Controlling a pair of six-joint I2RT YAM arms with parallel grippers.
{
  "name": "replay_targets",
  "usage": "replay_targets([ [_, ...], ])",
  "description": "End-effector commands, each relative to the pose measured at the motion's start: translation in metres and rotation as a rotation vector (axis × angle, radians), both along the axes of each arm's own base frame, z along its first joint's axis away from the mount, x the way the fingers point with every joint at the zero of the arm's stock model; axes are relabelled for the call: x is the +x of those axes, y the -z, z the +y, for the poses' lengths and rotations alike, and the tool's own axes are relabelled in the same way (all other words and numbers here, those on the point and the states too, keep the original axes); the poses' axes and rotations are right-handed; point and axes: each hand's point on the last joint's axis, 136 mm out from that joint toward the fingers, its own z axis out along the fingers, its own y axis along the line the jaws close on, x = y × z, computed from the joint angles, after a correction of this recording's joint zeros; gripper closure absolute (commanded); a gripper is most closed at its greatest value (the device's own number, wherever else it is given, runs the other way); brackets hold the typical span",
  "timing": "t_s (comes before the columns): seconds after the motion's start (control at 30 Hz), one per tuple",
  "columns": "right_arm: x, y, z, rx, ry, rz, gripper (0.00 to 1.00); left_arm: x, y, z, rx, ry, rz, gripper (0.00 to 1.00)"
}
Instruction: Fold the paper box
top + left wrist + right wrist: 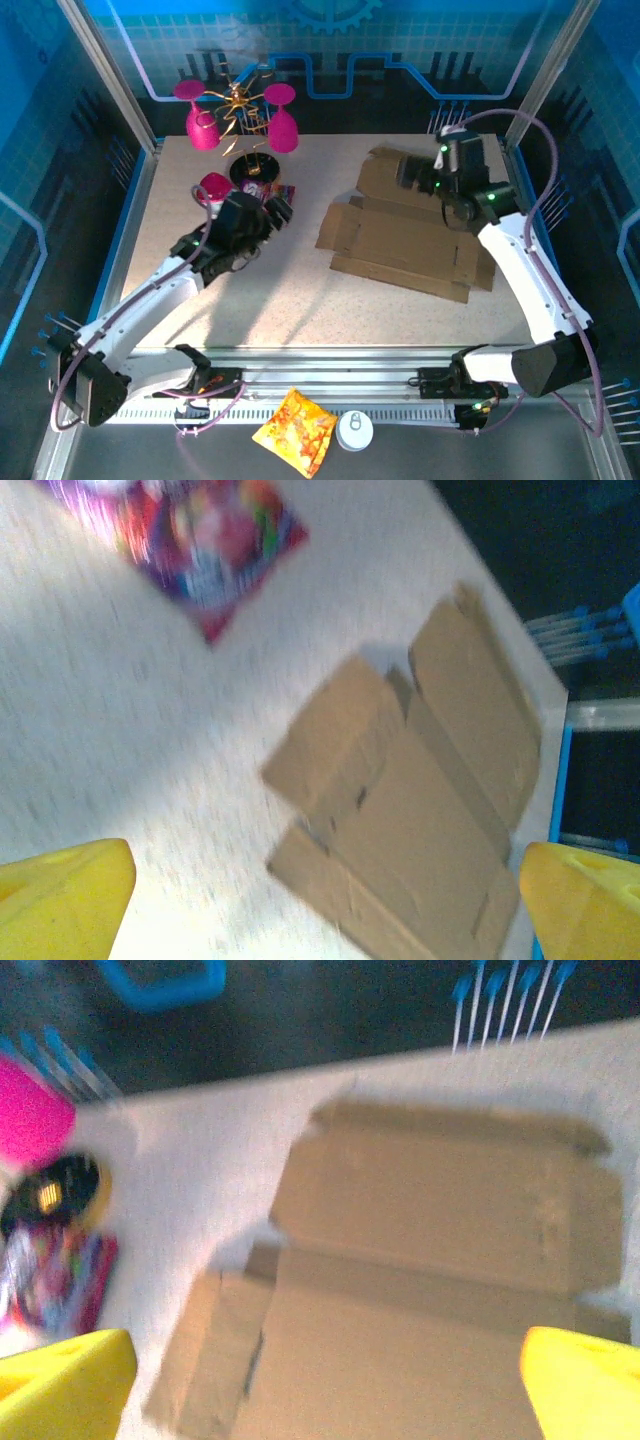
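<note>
The paper box [410,240] lies flat and unfolded on the right half of the table, plain brown cardboard with its flaps spread out. My right gripper [405,172] hovers over the box's far flap. In the right wrist view the box [430,1290] lies below the right gripper [325,1385], whose yellow fingers [65,1380] stand wide apart with nothing between them. My left gripper [275,212] is left of the box, beside a purple packet. Seen from the left wrist, the box [420,810] lies ahead of the open left gripper [325,905], which holds nothing.
A purple snack packet [272,192] lies at the back left, by a pink cup [213,187] and a black round base [250,168]. Pink goblets hang on a gold stand [240,110] behind. An orange snack bag [295,430] and a white disc [354,430] lie by the arm bases.
</note>
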Motion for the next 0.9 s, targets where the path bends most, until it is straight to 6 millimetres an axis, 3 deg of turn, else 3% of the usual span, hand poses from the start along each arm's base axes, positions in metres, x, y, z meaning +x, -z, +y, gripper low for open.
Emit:
replay_targets([
  [0.0,-0.038,0.037,0.004,-0.020,-0.027,0.163,0.20,-0.020,0.032,-0.038,-0.135,-0.019,0.179,0.01],
  [0.03,-0.041,0.048,0.008,0.005,-0.034,0.184,0.27,-0.021,0.039,-0.050,-0.159,-0.007,0.198,0.01],
  [0.13,-0.045,0.077,0.018,0.082,-0.049,0.257,0.34,-0.016,0.062,-0.083,-0.275,0.039,0.239,0.07],
  [0.27,-0.037,0.106,0.028,0.271,-0.076,0.371,0.47,0.000,0.081,-0.118,-0.389,0.095,0.210,0.31],
  [0.37,-0.030,0.119,0.016,0.358,-0.027,0.432,0.50,0.009,0.096,-0.132,-0.387,0.115,0.193,0.44],
  [0.67,-0.024,0.138,-0.002,0.544,0.053,0.461,0.50,0.045,0.132,-0.153,-0.425,0.098,0.136,0.73],
  [0.87,-0.025,0.142,-0.001,0.593,0.067,0.471,0.50,0.049,0.150,-0.135,-0.371,0.021,0.163,0.68],
])
